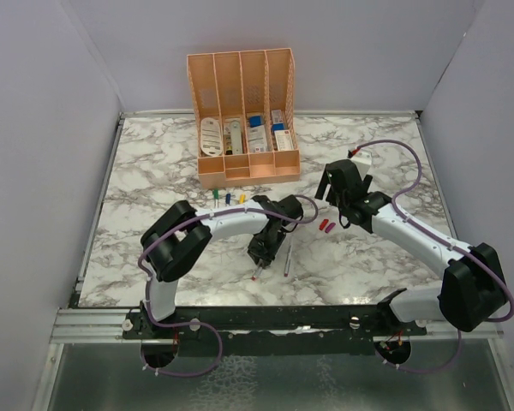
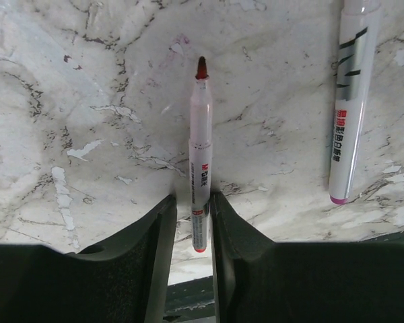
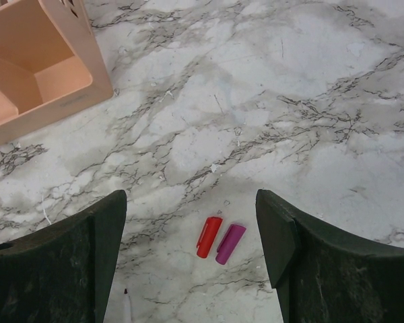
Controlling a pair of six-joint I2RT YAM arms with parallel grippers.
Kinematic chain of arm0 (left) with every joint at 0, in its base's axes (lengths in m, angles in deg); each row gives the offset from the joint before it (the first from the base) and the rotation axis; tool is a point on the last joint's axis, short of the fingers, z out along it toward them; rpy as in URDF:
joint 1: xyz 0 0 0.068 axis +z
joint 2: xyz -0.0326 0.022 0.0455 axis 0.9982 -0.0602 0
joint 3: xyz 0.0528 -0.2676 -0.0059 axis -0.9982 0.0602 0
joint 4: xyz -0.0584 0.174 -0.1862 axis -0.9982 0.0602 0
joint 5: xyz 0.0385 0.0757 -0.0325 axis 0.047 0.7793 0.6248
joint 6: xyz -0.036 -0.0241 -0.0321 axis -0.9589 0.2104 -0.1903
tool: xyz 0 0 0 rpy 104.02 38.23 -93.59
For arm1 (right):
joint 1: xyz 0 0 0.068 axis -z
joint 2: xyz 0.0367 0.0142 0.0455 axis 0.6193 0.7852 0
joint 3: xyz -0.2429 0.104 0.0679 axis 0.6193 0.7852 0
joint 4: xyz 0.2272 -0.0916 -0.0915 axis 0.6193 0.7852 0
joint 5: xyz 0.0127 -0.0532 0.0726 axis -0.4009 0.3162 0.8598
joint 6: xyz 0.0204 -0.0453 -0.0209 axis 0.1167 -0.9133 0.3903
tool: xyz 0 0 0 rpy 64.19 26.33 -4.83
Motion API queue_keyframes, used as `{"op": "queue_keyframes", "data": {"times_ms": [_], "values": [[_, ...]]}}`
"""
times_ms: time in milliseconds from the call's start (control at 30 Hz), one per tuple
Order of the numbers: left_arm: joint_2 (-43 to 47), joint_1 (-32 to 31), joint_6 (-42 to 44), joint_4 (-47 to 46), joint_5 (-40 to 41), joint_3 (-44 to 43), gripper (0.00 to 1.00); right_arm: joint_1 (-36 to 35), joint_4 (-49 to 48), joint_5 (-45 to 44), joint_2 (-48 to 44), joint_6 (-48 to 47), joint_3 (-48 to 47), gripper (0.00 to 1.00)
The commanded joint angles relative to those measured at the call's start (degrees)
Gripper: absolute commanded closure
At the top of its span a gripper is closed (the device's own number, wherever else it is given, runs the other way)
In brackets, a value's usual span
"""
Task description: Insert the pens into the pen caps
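Note:
The red-tipped pen (image 2: 200,155) lies between my left gripper's (image 2: 193,198) fingers, tip pointing away. The jaws stand narrowly apart around it: the right finger is against it and a small gap shows on the left. In the top view this gripper (image 1: 259,255) is low at the table's middle with the pen (image 1: 256,272) sticking out. The purple-ended pen (image 2: 350,114) lies beside it to the right (image 1: 287,257). My right gripper (image 3: 190,202) is wide open and empty above the red cap (image 3: 209,237) and the magenta cap (image 3: 229,243), which lie side by side (image 1: 325,226).
The peach organiser (image 1: 242,120) stands at the back, its corner in the right wrist view (image 3: 40,87). Small green (image 1: 215,194), blue (image 1: 228,199) and yellow (image 1: 242,198) pieces lie before it, partly behind my left arm; caps alone or on pens, I cannot tell.

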Motion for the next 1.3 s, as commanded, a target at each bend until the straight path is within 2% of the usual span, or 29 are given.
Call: {"op": "queue_keyframes", "data": {"times_ms": [0,233,333,400,700,933,1100,1267], "values": [[-8.3,2.6,1.5,-5.3,14.0,4.2,0.73,0.3,-1.9,0.7,0.3,0.1,-1.4,0.24],[-10.7,4.0,1.5,-6.5,16.9,3.0,0.79,0.3,-2.1,1.1,0.2,0.2,-1.2,0.24],[-11.2,4.1,1.4,-7.7,16.8,3.5,0.94,0.3,-2.3,1.2,0.2,0.1,-1.2,0.24],[-11.4,4.1,1.3,-8.7,16.6,4.1,1.0,0.3,-2.4,1.3,0.3,0.1,-1.2,0.24],[-7.8,4.9,0.9,-11.0,20.1,5.4,1.0,0.3,-0.2,1.9,3.7,0.0,-1.8,0.27],[1.6,7.2,2.6,-13.7,20.9,4.4,1.0,0.3,7.0,4.2,9.8,2.6,-3.4,0.31],[7.8,9.0,2.9,-14.0,21.1,3.4,1.0,0.3,8.1,6.9,10.9,5.3,-3.2,0.34],[15.4,9.8,4.2,-15.9,22.0,4.1,1.0,0.2,8.0,8.9,12.4,5.7,-3.5,0.42]]}}
